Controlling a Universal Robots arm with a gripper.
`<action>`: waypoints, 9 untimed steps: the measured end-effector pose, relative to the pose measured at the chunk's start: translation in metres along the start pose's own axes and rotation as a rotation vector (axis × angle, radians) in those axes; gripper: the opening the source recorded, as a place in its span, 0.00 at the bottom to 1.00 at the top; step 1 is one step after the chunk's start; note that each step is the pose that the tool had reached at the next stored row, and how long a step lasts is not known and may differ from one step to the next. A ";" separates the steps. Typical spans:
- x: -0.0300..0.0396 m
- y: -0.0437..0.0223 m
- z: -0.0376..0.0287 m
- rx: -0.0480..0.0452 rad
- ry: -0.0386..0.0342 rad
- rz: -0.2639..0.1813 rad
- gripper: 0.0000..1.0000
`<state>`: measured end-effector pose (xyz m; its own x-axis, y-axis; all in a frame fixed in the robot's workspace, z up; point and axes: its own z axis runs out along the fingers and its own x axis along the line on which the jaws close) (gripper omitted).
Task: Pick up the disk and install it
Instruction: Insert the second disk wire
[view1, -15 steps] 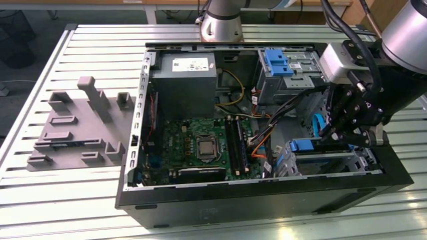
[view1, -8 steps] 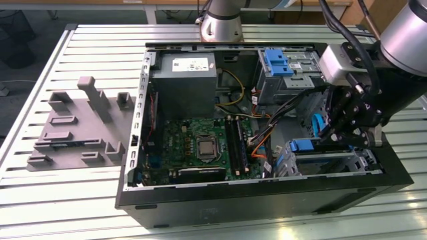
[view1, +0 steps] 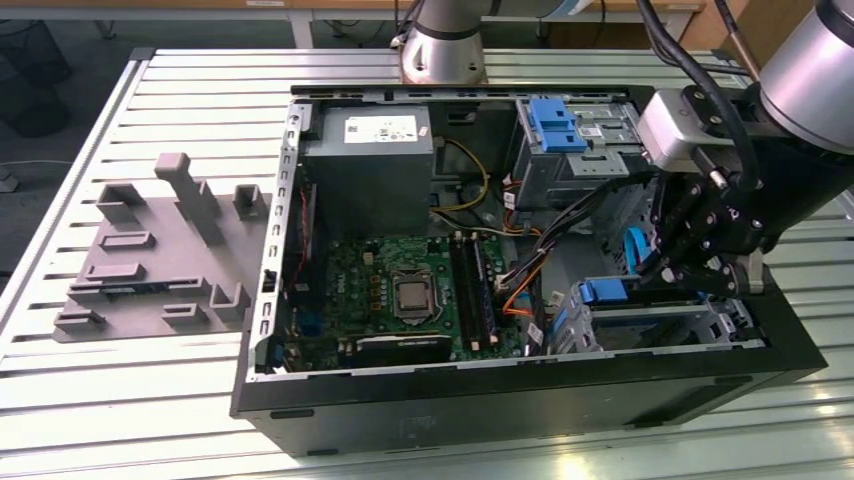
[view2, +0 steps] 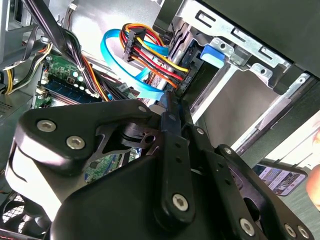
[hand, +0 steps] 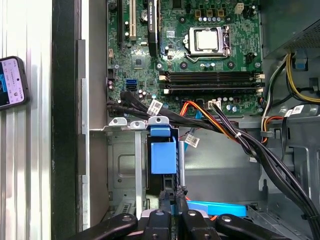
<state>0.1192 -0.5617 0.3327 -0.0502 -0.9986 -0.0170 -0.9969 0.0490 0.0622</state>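
gripper (view1: 687, 272): black, down inside the open case, at the drive cage on the exterior view's right; in both wrist views its two fingers (hand: 172, 200) are nearly closed, a small gap left, most likely something thin between them
disk (hand: 163, 156): sits on edge in the metal cage, blue rail end facing out; in the first wrist view the fingertips are just beside its blue end, contact can't be told; in the exterior view the blue end (view1: 603, 291) shows just beside the gripper
cage (hand: 120, 165): silver metal bay with white tabs along its rim, against the case wall
case (view1: 507, 385): black tower lying on its side, side panel off, on the slatted table (view1: 120, 400)
motherboard (view1: 400, 290): green, CPU socket in the middle, RAM slots beside it
power supply (view1: 371, 165): grey box with white sticker, far corner of case, well apart from gripper
blue bracket (view1: 554, 125): on the upper bay, far end of case, no drive in it
cables (view2: 150, 50): red/yellow/orange bundle plus a flat blue ribbon, plugged in beside the cage
grey fixture (view1: 154, 255): moulded tray on table, exterior view's left, outside the case
phone (hand: 11, 82): on the table outside the case wall
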 end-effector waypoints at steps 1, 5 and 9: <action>0.0000 0.0000 0.0001 0.0000 -0.0001 0.000 0.16; 0.0000 -0.0001 0.0003 0.0000 -0.0002 0.000 0.23; -0.0001 0.0001 -0.0025 -0.0001 -0.0007 0.000 0.23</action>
<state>0.1193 -0.5616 0.3351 -0.0502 -0.9986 -0.0177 -0.9969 0.0490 0.0623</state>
